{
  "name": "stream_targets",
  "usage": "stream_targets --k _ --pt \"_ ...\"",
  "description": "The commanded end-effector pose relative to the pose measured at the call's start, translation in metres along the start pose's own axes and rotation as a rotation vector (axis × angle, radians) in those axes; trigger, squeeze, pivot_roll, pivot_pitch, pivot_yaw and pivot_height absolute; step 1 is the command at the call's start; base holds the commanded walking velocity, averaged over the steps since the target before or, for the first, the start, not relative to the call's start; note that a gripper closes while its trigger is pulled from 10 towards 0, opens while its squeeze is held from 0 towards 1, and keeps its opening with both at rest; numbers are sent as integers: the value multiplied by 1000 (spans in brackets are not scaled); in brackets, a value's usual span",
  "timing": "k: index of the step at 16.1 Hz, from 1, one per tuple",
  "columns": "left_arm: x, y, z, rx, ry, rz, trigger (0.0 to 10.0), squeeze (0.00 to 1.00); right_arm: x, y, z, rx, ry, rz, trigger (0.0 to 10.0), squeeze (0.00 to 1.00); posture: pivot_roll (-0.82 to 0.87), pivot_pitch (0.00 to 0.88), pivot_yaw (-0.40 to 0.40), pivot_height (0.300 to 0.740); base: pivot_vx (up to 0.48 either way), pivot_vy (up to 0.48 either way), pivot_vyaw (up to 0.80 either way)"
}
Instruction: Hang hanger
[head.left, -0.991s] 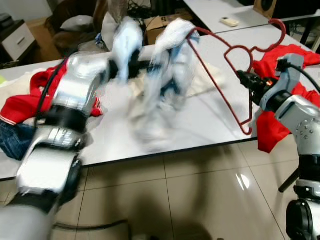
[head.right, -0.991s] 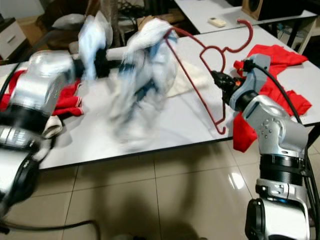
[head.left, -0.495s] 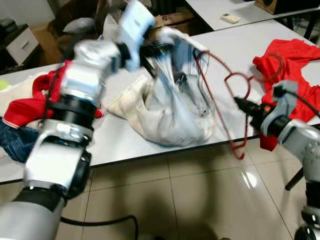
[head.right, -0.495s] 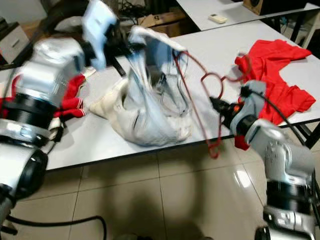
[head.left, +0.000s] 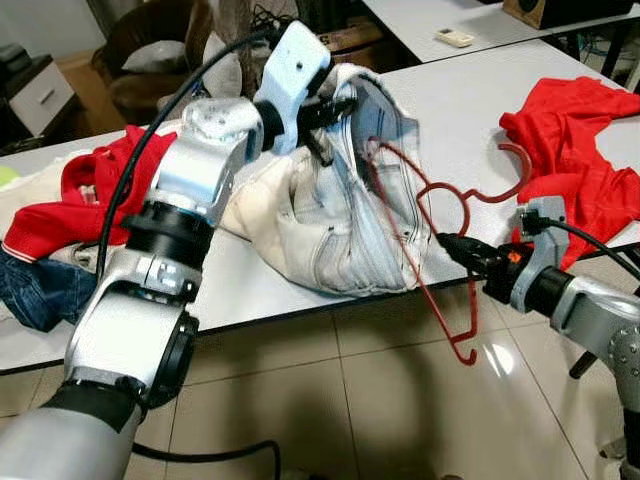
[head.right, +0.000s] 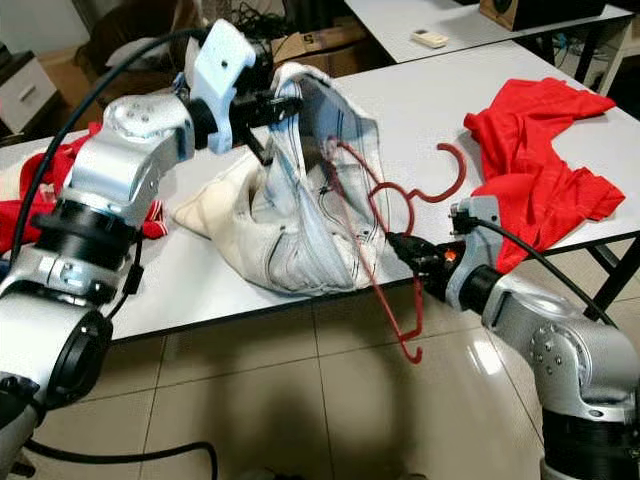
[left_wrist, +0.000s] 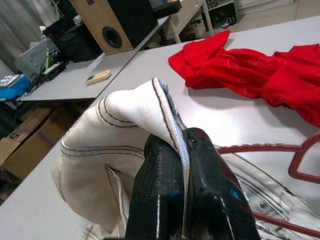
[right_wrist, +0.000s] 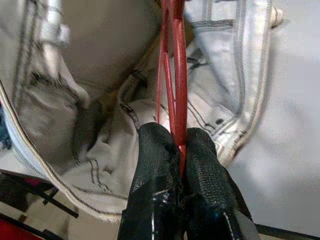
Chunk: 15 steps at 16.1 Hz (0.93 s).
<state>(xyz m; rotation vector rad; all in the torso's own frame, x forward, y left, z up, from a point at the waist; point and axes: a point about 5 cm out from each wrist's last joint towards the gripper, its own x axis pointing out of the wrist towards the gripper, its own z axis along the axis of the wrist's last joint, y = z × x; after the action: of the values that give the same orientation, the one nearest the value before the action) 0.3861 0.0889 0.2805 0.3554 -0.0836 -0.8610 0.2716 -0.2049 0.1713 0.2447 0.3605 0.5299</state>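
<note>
A red wire hanger hangs tilted off the white table's front edge, one shoulder inside a pale light-blue denim garment heaped on the table. My right gripper is shut on the hanger below its hook, just in front of the table edge. My left gripper is raised over the table and shut on the garment's hem, holding its opening up. The hanger's hook points toward the red cloth on the right.
A red garment lies on the table at the right, another red one and dark jeans at the left. The table edge runs across the front, tiled floor below. Farther tables with a speaker stand behind.
The hanger has dropped lower with my right gripper, now hanging past the table edge. My left gripper has steadied above the garment, which has settled on the table.
</note>
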Motion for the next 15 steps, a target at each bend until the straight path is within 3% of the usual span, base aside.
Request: stream_targets --k 1,3,6,8,9,11,12,15 --pt "-7 3 -3 27 22 2 0 0 1 8 8 -13 -29 36 10000 0 -141 0 227 740 0 0 0" --pt "-11 -9 -11 54 77 -129 0 0 9 2 14 7 -61 6 10000 0 -138 0 222 740 0 0 0" --pt "-19 -32 -13 60 125 -350 0 0 45 -12 23 158 -123 -15 10000 0 -122 0 213 740 0 0 0" --pt "-21 -38 -13 49 124 -385 0 0 62 -13 29 229 -154 -25 10000 0 -98 0 199 740 0 0 0" --pt "-20 -39 -10 15 103 -371 0 0 71 -8 30 251 -163 -21 10000 0 -87 0 192 740 0 0 0" --pt "-13 -43 5 -135 29 -349 0 0 94 6 28 309 -225 -61 10000 0 -76 0 198 740 0 0 0" --pt "-6 -50 15 -242 -26 -345 0 0 111 17 27 418 -303 -98 10000 0 -70 0 209 740 0 0 0" --pt "6 -59 28 -356 -84 -345 0 0 126 32 26 563 -395 -161 10000 0 -65 0 227 740 0 0 0"
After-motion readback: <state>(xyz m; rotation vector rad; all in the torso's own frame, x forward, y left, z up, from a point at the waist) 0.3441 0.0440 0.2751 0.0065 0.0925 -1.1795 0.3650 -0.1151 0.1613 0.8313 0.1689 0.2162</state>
